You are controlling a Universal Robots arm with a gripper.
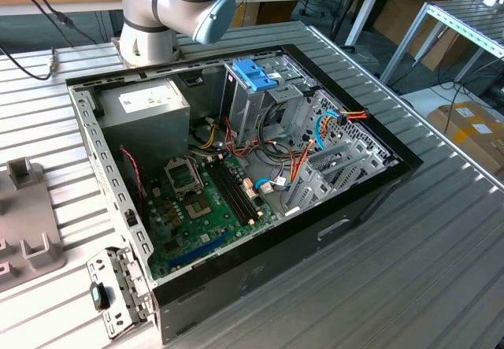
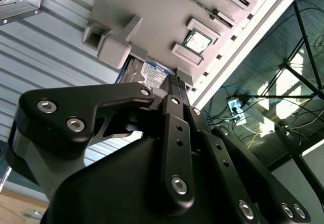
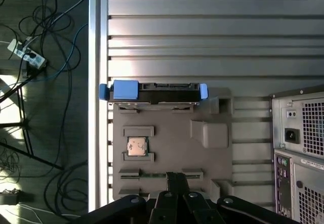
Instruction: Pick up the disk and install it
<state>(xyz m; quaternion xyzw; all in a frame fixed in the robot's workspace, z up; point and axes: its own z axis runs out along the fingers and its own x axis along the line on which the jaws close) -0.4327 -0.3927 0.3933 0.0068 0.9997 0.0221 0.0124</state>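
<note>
The disk (image 3: 154, 91) is a dark drive with blue ends. It rests at one end of a grey fixture plate (image 3: 172, 120). In the second wrist view the disk's (image 2: 153, 74) white label peeks out past the fixture's blocks. My gripper (image 3: 175, 177) hovers over the plate, near the disk. Its black fingers (image 2: 177, 90) are pressed together and hold nothing. The open computer case (image 1: 236, 168) lies on the slatted table with its metal drive cage (image 1: 256, 101) standing inside.
A processor chip (image 3: 136, 146) sits in a pocket of the fixture plate. The case's rear panel (image 3: 298, 148) stands close beside the plate. The table edge (image 3: 93, 107) runs just past the disk, with cables on the floor (image 3: 45, 82) beyond. The arm's base (image 1: 165, 18) stands behind the case.
</note>
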